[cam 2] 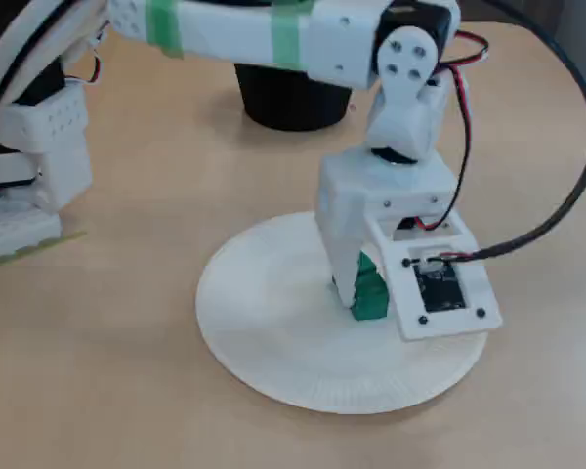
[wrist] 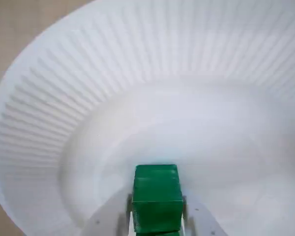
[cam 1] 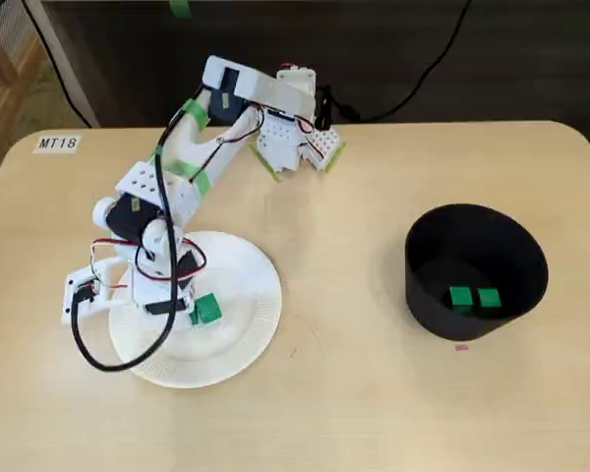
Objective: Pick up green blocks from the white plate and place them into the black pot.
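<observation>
On white plate [cam 1: 246,285], gripper [wrist: 157,223] clasping green block [wrist: 156,191]

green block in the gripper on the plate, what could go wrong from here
1. The gripper holds the green block only near its tips, so it may slip on the lift.
2. It sits low on the white plate, which could be dragged along.
3. The black pot has a tall wall: a low carry might knock its rim.
</observation>
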{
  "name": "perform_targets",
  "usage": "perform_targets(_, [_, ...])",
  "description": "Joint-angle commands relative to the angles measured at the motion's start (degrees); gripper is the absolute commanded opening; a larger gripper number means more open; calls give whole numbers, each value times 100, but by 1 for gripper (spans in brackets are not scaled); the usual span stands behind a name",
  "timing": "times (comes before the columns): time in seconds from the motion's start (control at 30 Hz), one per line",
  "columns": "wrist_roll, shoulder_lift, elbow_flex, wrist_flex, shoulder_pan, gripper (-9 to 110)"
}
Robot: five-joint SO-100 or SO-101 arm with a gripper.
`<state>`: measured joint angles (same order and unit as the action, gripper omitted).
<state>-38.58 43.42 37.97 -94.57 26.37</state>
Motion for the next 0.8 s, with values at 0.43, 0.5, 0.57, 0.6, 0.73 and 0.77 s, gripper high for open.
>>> perform_targets(0.43, [1679,4184,-132,-44,-765,-2])
perform_targets(0.5, [1934,4711,176,-44,-1433,-2])
perform_targets(0.57, [2180,5159,598,97,-2268,-2])
perform_targets(0.6, [2320,5379,923,308,-2751,-2])
perform_targets(0.73, [3094,6741,3586,2417,-4553,-2])
perform_targets(0.77, [3243,6996,4245,2936,-4887,-2])
